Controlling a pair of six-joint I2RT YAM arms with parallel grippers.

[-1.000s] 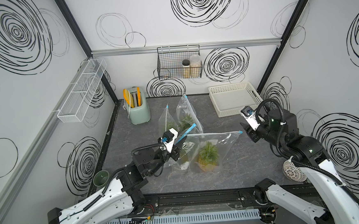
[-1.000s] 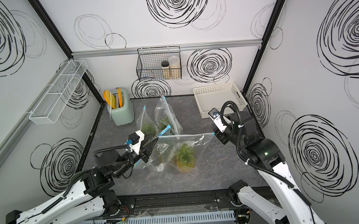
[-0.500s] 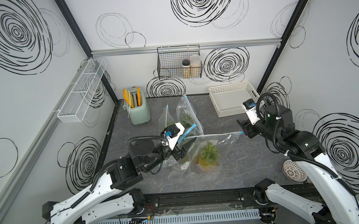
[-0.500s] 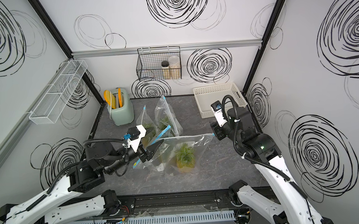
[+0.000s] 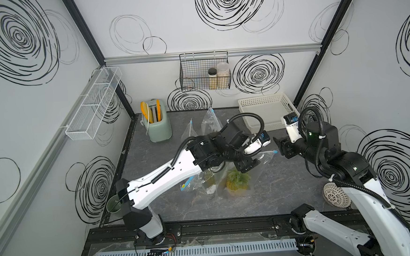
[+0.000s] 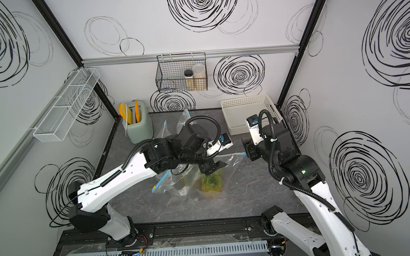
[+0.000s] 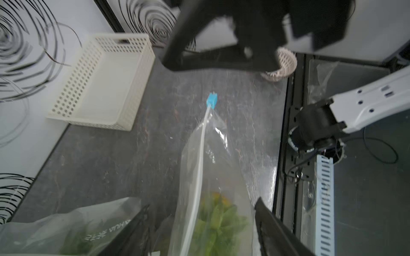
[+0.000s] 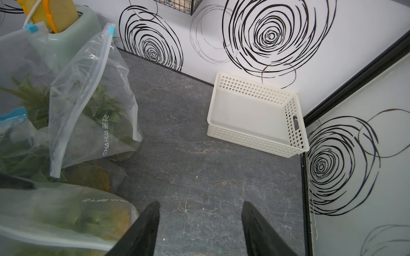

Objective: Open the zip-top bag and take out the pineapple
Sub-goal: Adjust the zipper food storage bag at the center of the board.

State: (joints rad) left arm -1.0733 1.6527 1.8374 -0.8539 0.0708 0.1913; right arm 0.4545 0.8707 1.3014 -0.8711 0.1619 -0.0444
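- Left pincer [image 7: 202,202]: open, fingers spread wide. The top of the zip-top bag [image 7: 213,168] runs between them, and neither finger is seen pressing on it.
- Right pincer [image 8: 201,202]: open and holding nothing. Only bare surface [image 8: 199,177] shows between its fingers.
- In both top views the two pincers face each other over the middle of the surface. The left one [image 5: 246,166] hangs directly above the bag.
- The zip-top bag is clear plastic and stands on the surface near the centre. Its upper edge is stretched towards the right arm.
- Pineapple [image 5: 238,184]: inside that bag, at the bottom, upright with its green leaves uppermost. It is not out of the bag.
- Slider [image 6: 244,153]: blue, at the end of the zip strip nearest the right pincer [image 6: 247,150] and just beside its tips. No contact is seen.
- Whether the strip is sealed or parted cannot be told.
- Further clear bags [image 8: 93,99] holding leafy fruit stand behind the task bag, towards the back wall.
- Toaster [image 5: 159,130]: pale green, at the back left of the surface.
- Basket [image 5: 246,103]: white and perforated, at the back right, well apart from the bags.
- Wire rack [image 5: 196,85]: hung on the back wall, with two jars in it.
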